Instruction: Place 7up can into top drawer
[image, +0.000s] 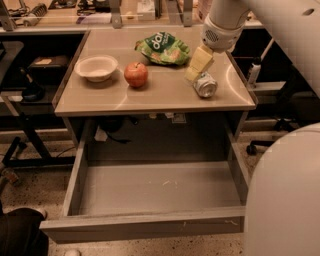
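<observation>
The 7up can lies on its side near the right front of the tabletop, its silvery end facing the camera. My gripper hangs from the white arm just above and to the left of the can, touching or nearly touching it. The top drawer is pulled out below the table's front edge. It is wide, grey and holds nothing.
A green snack bag lies at the back of the tabletop. A red apple and a white bowl sit to the left. My white body fills the right foreground. Dark furniture legs stand at the left.
</observation>
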